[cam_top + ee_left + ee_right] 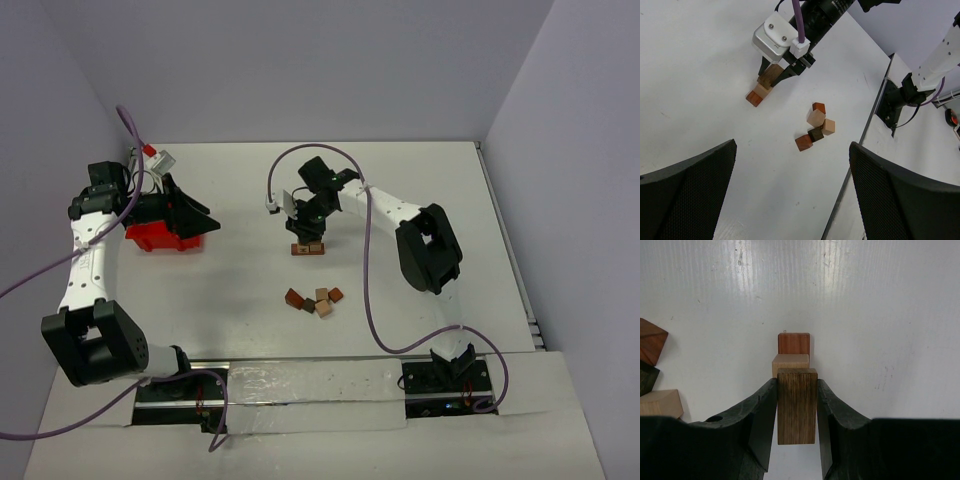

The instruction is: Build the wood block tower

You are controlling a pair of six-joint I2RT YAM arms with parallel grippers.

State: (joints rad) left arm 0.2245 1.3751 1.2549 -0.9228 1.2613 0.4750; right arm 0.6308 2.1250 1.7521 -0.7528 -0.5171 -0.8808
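Wood block tower well apart from table edges; wood blocks near

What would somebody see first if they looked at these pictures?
The right gripper pinching a dark brown block right at the low wood block tower, mid-table. Next comes the heap of loose wood blocks nearer the arms. The bright red bin sits at the left, by the open left gripper.
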